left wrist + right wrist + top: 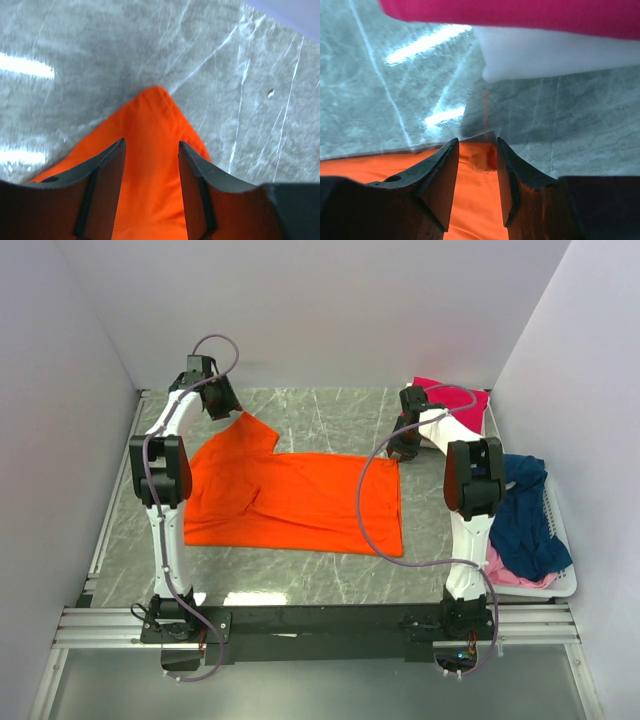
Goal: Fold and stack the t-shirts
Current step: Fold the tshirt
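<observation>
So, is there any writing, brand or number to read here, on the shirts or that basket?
None: no text can be read anywhere. The orange t-shirt, the magenta t-shirt, the navy t-shirt and the white basket are all plain, and the robot arms show no legible marking.

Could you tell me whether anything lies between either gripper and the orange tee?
Nothing visible does. The left gripper and right gripper each straddle a far corner of the orange tee, orange cloth showing between open jaws. The magenta tee lies beyond the right gripper, not in between.
</observation>
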